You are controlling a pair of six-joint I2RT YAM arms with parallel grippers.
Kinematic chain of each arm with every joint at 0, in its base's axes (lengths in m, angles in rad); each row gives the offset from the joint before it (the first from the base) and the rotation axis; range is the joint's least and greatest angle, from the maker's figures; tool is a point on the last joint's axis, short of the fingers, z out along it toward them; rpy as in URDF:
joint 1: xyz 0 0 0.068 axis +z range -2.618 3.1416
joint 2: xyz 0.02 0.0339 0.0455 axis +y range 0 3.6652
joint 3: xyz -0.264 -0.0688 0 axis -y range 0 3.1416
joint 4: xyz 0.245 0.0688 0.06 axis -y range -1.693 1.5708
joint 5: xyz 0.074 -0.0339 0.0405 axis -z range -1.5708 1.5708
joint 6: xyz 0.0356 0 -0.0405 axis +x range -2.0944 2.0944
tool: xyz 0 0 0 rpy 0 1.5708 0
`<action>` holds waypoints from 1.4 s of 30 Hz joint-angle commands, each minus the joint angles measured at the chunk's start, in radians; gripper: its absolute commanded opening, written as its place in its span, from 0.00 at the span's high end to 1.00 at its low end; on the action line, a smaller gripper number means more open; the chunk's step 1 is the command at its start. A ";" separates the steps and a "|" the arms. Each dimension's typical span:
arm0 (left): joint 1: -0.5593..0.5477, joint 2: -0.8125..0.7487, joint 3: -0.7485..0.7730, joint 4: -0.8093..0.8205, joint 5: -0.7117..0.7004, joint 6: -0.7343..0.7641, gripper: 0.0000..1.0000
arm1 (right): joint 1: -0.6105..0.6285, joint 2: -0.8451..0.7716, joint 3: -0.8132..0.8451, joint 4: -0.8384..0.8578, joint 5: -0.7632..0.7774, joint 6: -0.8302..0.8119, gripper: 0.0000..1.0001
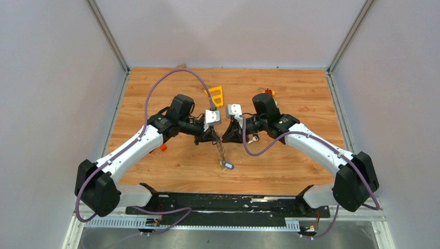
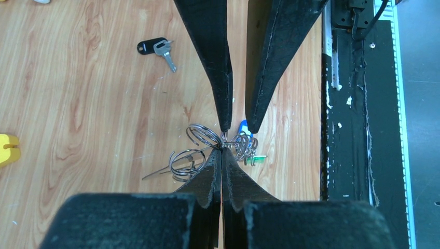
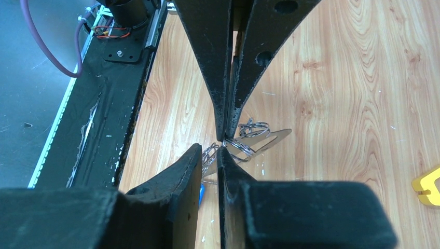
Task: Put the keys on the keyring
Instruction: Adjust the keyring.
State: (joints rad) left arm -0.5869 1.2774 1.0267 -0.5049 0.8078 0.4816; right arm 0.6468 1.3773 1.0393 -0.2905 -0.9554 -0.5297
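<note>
Top camera looks down; close, opposed wrist cameras share the table (image 2: 78,104).

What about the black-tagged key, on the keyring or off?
Off. The black-tagged key lies alone on the table, well apart from the keyring cluster.

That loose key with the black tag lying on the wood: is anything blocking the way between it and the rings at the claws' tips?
Nothing visible: only bare table lies between the black-tagged key and the silver rings, which the left gripper pinches shut.
</note>
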 commanded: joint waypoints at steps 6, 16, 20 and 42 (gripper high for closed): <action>-0.003 -0.024 0.003 0.044 0.042 0.005 1.00 | 0.010 0.027 0.034 0.023 -0.012 -0.015 0.82; -0.003 -0.027 -0.004 0.046 0.043 0.006 1.00 | 0.010 0.020 0.035 0.027 0.006 -0.018 0.82; -0.004 -0.024 -0.004 0.054 0.045 0.000 1.00 | 0.013 0.028 0.037 0.035 -0.004 -0.002 0.83; -0.005 -0.023 -0.014 0.069 0.048 -0.015 1.00 | 0.022 0.039 0.036 0.043 0.014 0.010 0.89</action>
State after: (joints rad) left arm -0.5877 1.2774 1.0161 -0.4858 0.8257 0.4759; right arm 0.6601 1.4220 1.0409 -0.2871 -0.9283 -0.5251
